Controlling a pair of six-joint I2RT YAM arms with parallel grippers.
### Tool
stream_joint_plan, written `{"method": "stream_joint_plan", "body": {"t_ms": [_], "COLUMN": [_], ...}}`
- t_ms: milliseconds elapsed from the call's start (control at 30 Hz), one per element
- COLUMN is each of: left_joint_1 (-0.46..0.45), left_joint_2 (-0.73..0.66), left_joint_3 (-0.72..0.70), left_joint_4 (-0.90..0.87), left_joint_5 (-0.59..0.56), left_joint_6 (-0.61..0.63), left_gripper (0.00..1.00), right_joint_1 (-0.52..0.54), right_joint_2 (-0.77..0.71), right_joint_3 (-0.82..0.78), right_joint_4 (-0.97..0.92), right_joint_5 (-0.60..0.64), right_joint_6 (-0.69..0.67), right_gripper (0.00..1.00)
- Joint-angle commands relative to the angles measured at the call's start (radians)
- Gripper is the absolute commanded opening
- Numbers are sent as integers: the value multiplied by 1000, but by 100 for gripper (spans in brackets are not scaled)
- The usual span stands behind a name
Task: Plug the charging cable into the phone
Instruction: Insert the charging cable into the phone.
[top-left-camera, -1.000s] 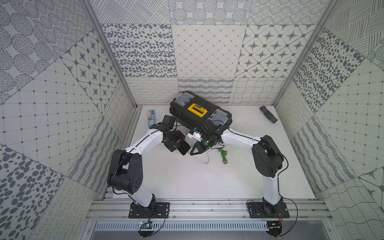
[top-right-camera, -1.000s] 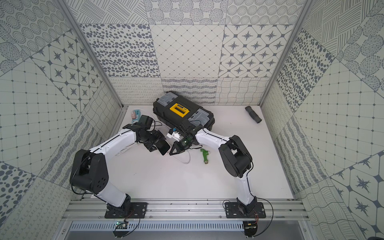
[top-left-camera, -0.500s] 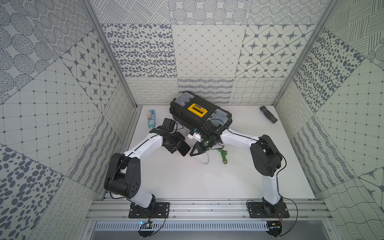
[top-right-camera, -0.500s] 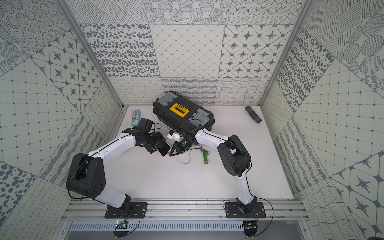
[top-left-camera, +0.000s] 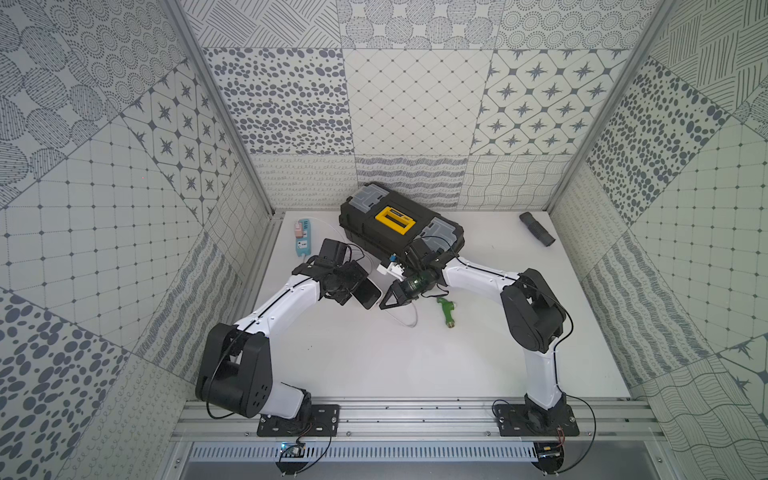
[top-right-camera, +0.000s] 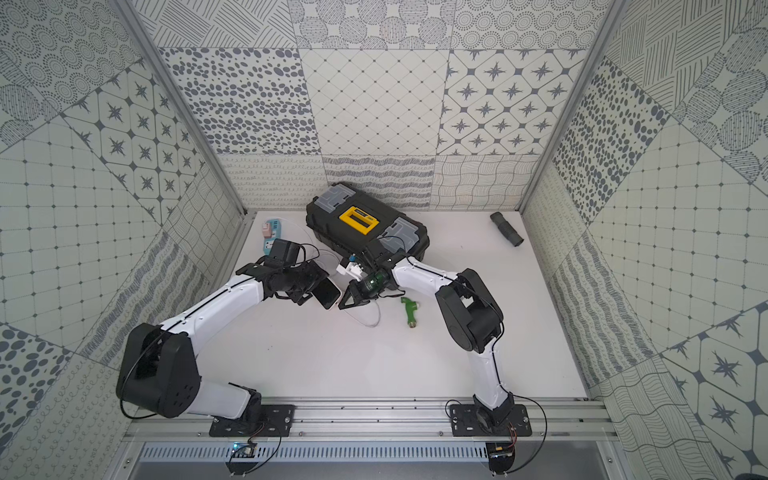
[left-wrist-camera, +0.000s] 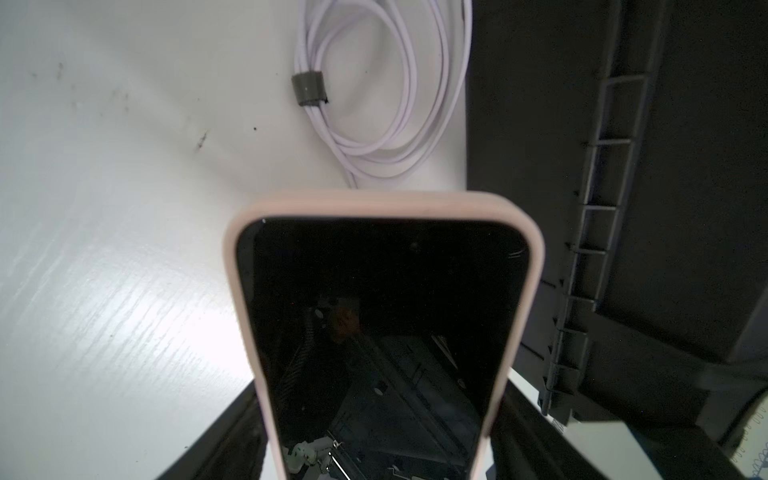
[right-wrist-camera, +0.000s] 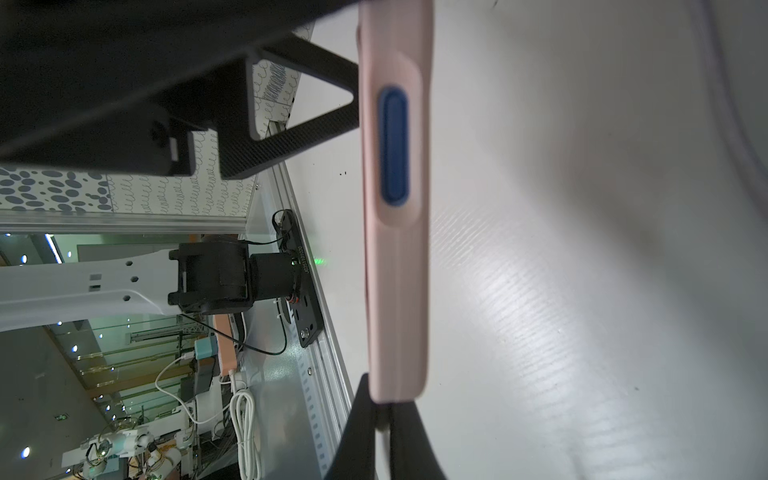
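My left gripper (top-left-camera: 352, 286) grips the phone (top-left-camera: 368, 294) by its long sides above the table. The phone has a black screen (left-wrist-camera: 380, 332) and a pale pink rim. My right gripper (top-left-camera: 384, 305) is shut, and its tips (right-wrist-camera: 384, 411) press against the phone's end edge (right-wrist-camera: 395, 386). The plug is hidden between the fingers. A thin loop of the charging cable (top-left-camera: 409, 321) trails from that gripper down to the table. The cable's coiled part, bound by a grey strap (left-wrist-camera: 309, 87), lies beside the toolbox. Both top views show the phone (top-right-camera: 327, 296) meeting the right gripper (top-right-camera: 343, 305).
A black toolbox (top-left-camera: 399, 224) with a yellow latch stands just behind both grippers. A blue power strip (top-left-camera: 302, 237) lies at the back left. A green fitting (top-left-camera: 446, 311) lies right of the cable loop. A black ribbed tube (top-left-camera: 537, 228) lies at the back right.
The left arm's elbow and shoulder have shifted slightly to the left. The phone and the right gripper's tips stay almost where they were, still touching.
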Motion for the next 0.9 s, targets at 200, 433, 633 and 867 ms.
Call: {"method": "stream_joint_plan", "body": {"t_ms": [200,433,633,867], "left_joint_1": [-53,-67,-66,-68], "left_joint_2": [11,19,38,67], "left_joint_3": [36,34,24,55], "left_joint_4": [-47,-37,-12,-19], "left_joint_5": [49,69,92,92], "left_joint_6": [60,33,7,10], "left_gripper": [0,0,0,0], "right_joint_1": [-15,-13,-6,-7], "right_joint_2": [-45,-76,-129,-160], "right_joint_3": [10,-6,-74,-123], "right_joint_4": [84,128,245,338], "right_joint_5": [171,263,287,274], "right_joint_6": [12,7,5,12], "right_gripper": [0,0,0,0]}}
